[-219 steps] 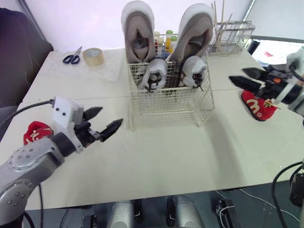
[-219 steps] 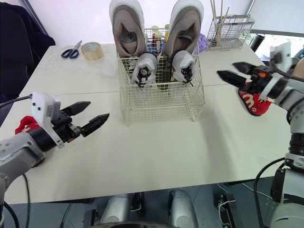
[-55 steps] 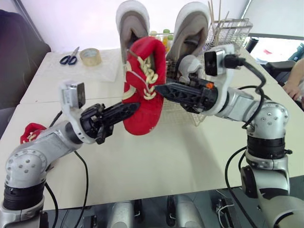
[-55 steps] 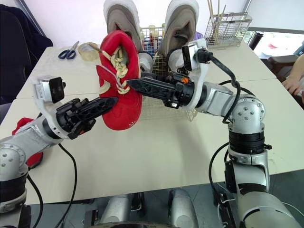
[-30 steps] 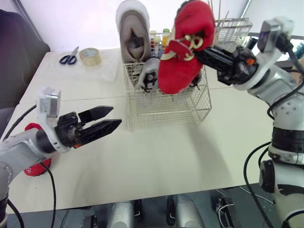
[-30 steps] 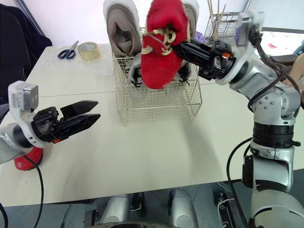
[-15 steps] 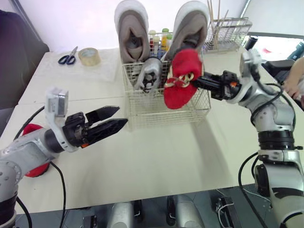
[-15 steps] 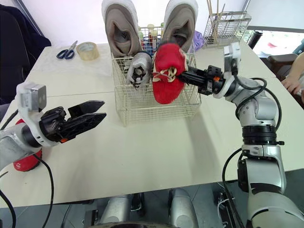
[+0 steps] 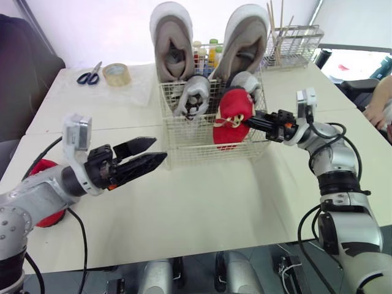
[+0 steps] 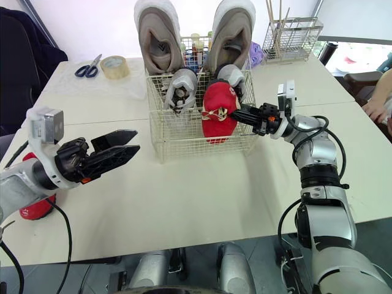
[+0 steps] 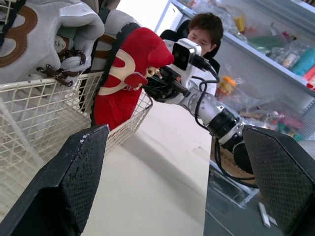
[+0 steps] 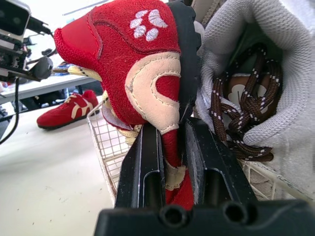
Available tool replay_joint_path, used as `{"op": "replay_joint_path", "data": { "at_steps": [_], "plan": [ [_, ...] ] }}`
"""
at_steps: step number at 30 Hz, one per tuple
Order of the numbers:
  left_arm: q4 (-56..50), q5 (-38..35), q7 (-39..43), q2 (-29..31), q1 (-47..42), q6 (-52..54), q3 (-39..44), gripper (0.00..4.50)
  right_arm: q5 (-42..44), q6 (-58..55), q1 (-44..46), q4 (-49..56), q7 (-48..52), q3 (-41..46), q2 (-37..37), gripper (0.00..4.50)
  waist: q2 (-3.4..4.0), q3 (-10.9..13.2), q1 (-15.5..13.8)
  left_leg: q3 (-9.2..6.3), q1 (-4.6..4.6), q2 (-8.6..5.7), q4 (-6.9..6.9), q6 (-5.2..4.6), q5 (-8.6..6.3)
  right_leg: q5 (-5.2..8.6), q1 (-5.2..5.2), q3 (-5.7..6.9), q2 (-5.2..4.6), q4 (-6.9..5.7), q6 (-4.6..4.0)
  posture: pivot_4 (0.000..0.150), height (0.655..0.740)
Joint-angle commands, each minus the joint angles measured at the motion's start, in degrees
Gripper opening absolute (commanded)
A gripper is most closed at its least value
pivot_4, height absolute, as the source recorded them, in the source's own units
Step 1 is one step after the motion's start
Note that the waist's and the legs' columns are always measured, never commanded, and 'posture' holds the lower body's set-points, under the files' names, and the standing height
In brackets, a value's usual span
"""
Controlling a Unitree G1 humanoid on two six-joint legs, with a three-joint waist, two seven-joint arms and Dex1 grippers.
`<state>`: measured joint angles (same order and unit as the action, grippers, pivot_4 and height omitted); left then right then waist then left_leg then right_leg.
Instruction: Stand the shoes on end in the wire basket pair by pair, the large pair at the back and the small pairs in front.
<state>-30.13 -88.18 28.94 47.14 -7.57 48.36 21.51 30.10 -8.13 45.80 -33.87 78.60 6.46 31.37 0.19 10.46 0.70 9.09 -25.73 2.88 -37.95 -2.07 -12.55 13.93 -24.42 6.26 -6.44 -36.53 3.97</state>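
Note:
The wire basket (image 9: 184, 131) holds a large grey pair (image 9: 172, 44) on end at the back and a small grey pair (image 9: 195, 95) in front of it. A red shoe (image 9: 231, 115) stands on end in the basket's front right corner, its sole against the right small grey shoe (image 12: 246, 88). My right gripper (image 9: 246, 121) reaches in from the right, shut on this red shoe's upper (image 12: 147, 73). The second red shoe (image 9: 43, 214) lies on the table at the far left, partly behind my left arm. My left gripper (image 9: 150, 154) hovers open left of the basket, holding nothing.
Scissors (image 9: 90, 75) and a tape roll (image 9: 116, 73) lie at the back left. Bottles (image 9: 208, 52) stand behind the basket, and a wire rack (image 9: 294, 46) with sticks is at the back right. A person (image 11: 204, 29) sits beyond the table's right side.
My right gripper has brought the red shoe down from above the basket's front rim into its front right corner. The left gripper has risen a little.

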Motion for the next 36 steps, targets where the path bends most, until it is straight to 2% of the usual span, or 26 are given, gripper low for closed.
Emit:
{"op": "replay_joint_path", "data": {
  "at_steps": [1,12,17,18,19,24,36],
  "plan": [
    [-0.85,-0.38,-0.10,0.12,-0.33,-0.66,0.82,4.45,-0.27,-0.16,-0.43,-0.59,-0.99,2.64,1.84,0.18,0.00,0.00,-0.03,0.00,0.00,-0.02,0.01,-0.02,-0.01,-0.01,0.01,0.00,-0.04,0.06,0.00,0.150,0.7400],
    [1.13,2.26,0.46,-1.03,-2.42,-0.41,-1.38,4.45,-4.93,5.06,-0.91,-5.03,-0.19,0.57,0.84,0.18,0.00,0.00,0.24,0.04,0.01,-0.04,0.20,-0.04,-0.03,-0.06,0.00,-0.03,-0.11,0.23,0.01,0.150,0.7400],
    [1.18,2.93,0.30,-1.30,-2.53,-0.54,-1.59,4.50,-6.15,6.84,-0.54,-8.78,-0.51,0.48,0.17,2.55,-0.06,-0.04,0.44,0.06,0.28,-0.01,0.27,-0.02,-0.03,-0.06,0.17,-0.04,-0.09,0.25,0.00,0.150,0.7400],
    [1.13,2.95,0.25,-1.30,-2.51,-0.57,-1.58,4.50,-6.36,7.20,-0.48,-9.37,-0.71,0.66,0.23,2.87,-0.07,-0.05,0.44,0.06,0.32,-0.01,0.27,-0.06,-0.05,-0.06,0.20,-0.04,-0.10,0.27,-0.01,0.150,0.7400],
    [1.08,2.98,0.19,-1.30,-2.47,-0.60,-1.55,4.50,-6.64,7.70,-0.48,-9.81,-0.83,0.76,0.48,2.87,-0.09,-0.06,0.45,0.06,0.32,-0.01,0.27,-0.31,-0.19,-0.08,0.21,-0.04,-0.11,0.29,-0.04,0.150,0.7400],
    [0.78,3.01,0.12,-1.27,-1.94,-0.63,-1.14,4.50,-6.20,7.01,-0.95,-8.20,-1.28,2.03,2.32,2.87,-0.14,-0.10,0.32,0.08,0.32,-0.03,0.33,-0.32,-0.21,-0.12,0.19,-0.04,-0.21,0.38,-0.09,0.150,0.7400],
    [1.37,3.82,0.67,-1.60,-1.38,-0.80,-1.30,4.50,1.17,-8.62,-10.84,17.57,-6.58,6.15,7.66,2.87,-0.10,-0.07,0.09,0.14,0.23,-0.09,0.91,-0.13,-0.09,-0.11,-0.04,-0.05,-0.35,0.52,-0.12,0.150,0.7400]
  ]
}}
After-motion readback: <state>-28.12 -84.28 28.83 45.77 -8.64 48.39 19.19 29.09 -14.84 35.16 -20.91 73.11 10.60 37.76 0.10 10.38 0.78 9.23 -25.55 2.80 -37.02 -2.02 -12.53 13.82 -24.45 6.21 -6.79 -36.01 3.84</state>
